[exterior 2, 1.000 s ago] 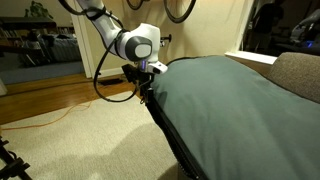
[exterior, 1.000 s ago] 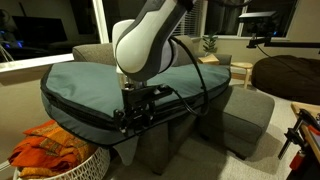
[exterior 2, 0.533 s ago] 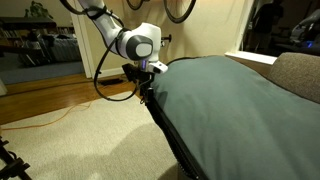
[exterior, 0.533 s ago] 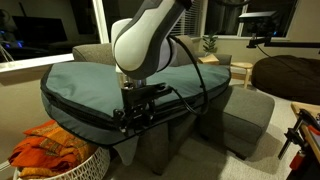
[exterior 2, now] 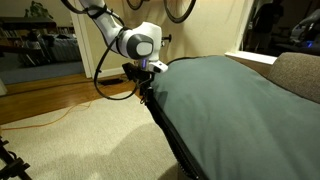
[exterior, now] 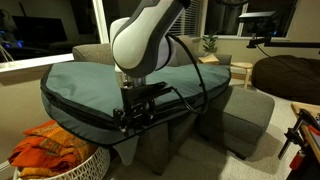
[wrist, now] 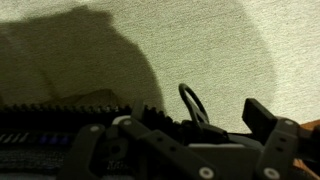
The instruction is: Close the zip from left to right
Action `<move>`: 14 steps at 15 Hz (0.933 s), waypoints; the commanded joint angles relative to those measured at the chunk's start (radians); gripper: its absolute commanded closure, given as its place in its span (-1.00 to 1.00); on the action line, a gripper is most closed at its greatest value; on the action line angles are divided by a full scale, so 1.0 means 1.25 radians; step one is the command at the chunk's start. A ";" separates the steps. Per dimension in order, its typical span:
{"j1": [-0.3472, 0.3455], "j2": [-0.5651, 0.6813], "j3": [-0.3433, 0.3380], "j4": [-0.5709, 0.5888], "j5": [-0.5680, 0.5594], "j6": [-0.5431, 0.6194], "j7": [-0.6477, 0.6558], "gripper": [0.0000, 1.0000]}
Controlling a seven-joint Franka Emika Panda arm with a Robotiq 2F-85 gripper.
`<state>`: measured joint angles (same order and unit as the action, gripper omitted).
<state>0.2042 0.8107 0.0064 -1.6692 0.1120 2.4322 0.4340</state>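
The gripper hangs low at the front edge of the bag, jaws spread over the zip, likely to catch its pull ring. The bag lies across a grey sofa, with pale carpet below and a basket beside it.

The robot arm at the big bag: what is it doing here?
A robot arm is working on the zip of a large teal-grey bag that lies on a grey sofa. Its gripper is at the bag's edge, right at the zip, with the jaws open. In the wrist view the pull ring shows between the fingers, not yet gripped.
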 commanded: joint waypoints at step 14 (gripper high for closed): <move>-0.016 -0.053 0.007 -0.020 0.040 -0.068 0.004 -1.00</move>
<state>0.2017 0.7828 0.0061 -1.6675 0.1343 2.3838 0.4350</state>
